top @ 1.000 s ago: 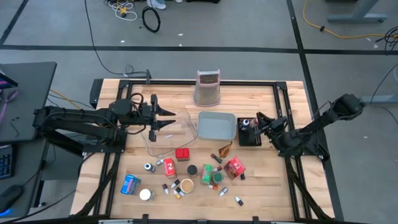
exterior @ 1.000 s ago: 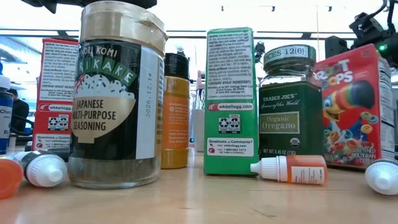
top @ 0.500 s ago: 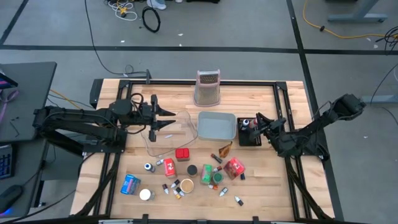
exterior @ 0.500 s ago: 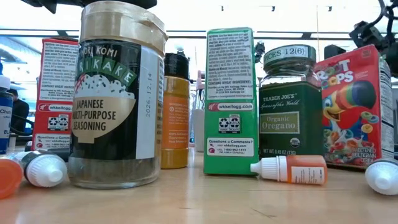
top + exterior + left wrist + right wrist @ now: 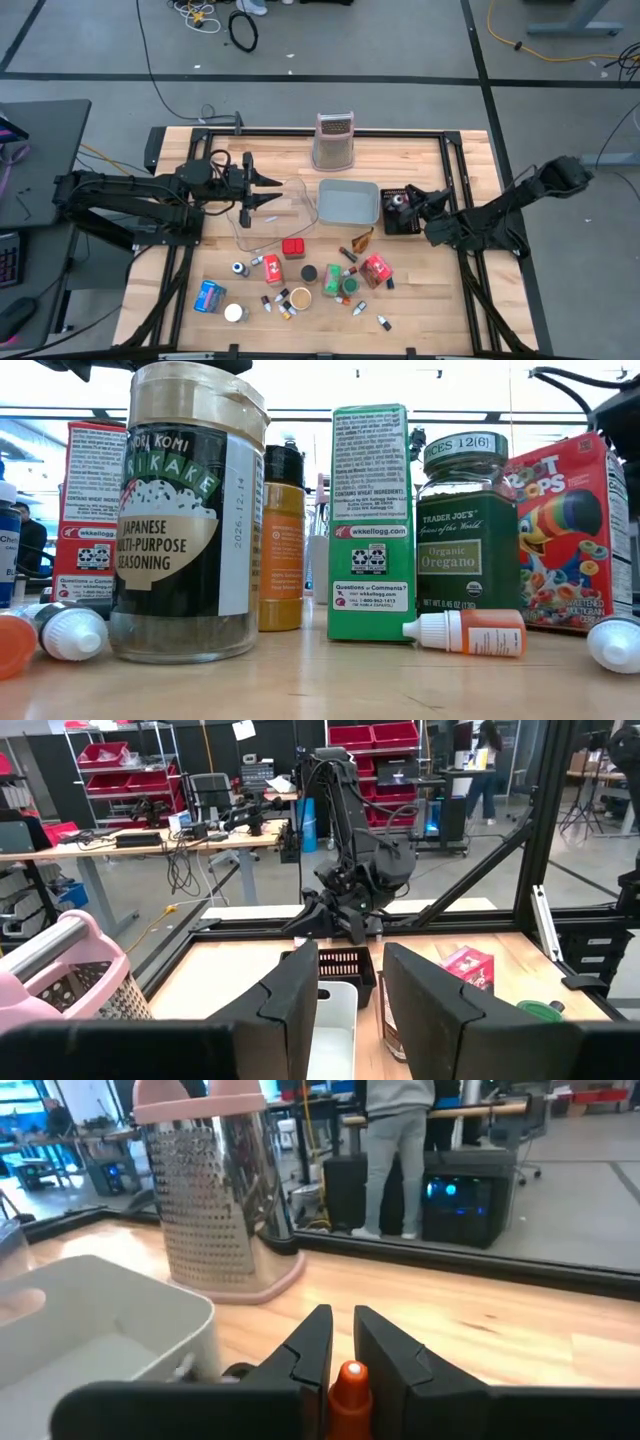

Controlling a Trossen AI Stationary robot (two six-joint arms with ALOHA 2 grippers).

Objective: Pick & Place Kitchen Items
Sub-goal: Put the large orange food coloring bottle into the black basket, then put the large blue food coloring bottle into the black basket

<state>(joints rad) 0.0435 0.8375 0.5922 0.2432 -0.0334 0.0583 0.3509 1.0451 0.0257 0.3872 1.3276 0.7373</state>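
While the left arm holds its station unchanged over the clear plastic tray (image 5: 268,213), the right arm has shifted: a second ago its gripper was already at the small black tray's right end, but higher; now it has come down and turned slightly there. Right gripper fingers narrow, pinched on a small orange-capped bottle (image 5: 350,1385), seen between them in the right wrist view with the tall metal grater with pink trim (image 5: 215,1185) and the pale grey tray (image 5: 110,1320) beyond. Judgement: a pick is complete and the item is being carried to, or set down into, the black tray; whether it has touched down cannot be told. Left gripper (image 5: 262,192) fingers stand partly apart, nothing visible between them in the left wrist view; it waits. Most kitchen items remain loose on the wooden counter (image 5: 420,300) at the front: red box (image 5: 293,247), blue packet (image 5: 209,296), green carton (image 5: 369,520), oregano jar (image 5: 467,535), large seasoning jar (image 5: 190,510), small dropper bottle (image 5: 465,632). None of these has moved. Task reads as early; much sorting left.
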